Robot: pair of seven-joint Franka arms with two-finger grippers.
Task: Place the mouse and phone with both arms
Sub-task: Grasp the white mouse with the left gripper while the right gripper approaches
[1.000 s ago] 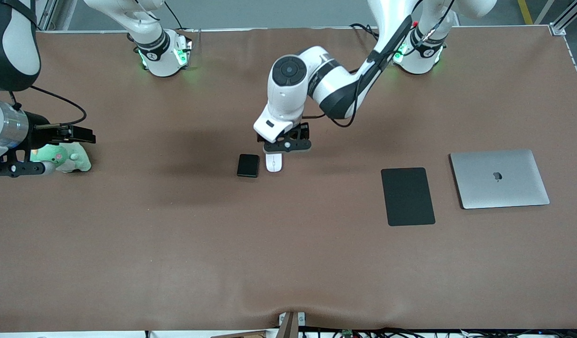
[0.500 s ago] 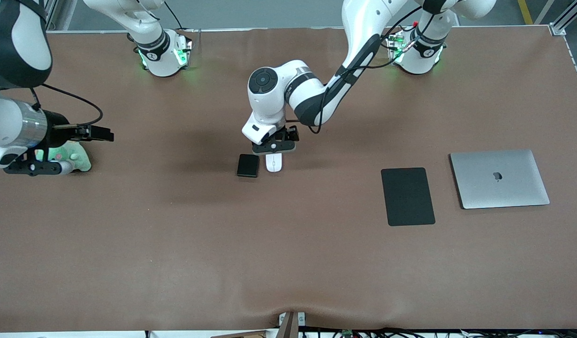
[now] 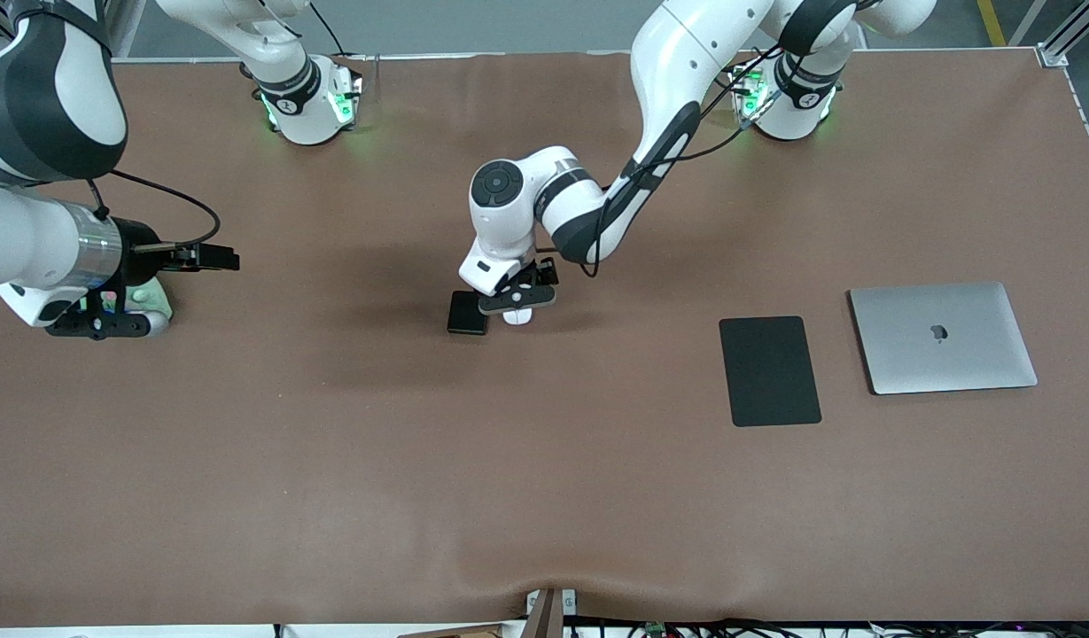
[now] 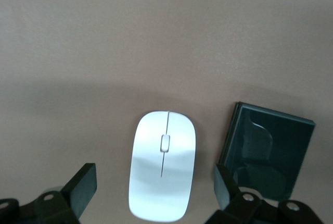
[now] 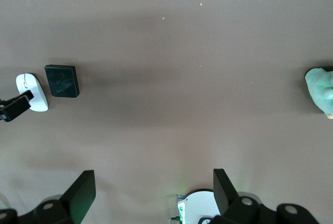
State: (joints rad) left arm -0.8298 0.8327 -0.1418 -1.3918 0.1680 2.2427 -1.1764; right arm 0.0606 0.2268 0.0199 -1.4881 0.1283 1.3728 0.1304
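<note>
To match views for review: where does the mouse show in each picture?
Front view: mouse under the open left gripper, mid-table.
Left wrist view: mouse, centred low.
Right wrist view: mouse, at the edge.
Shared landmark: the phone beside it.

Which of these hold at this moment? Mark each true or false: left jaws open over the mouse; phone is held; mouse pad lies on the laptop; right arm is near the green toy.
1. The left gripper hangs with open jaws over the glossy white oval mouse. True.
2. The small black rounded phone is held. False: it lies free beside the mouse.
3. The flat black mouse pad lies on the silver laptop. False: beside it, apart.
4. The right gripper is by the green plush toy. True.
</note>
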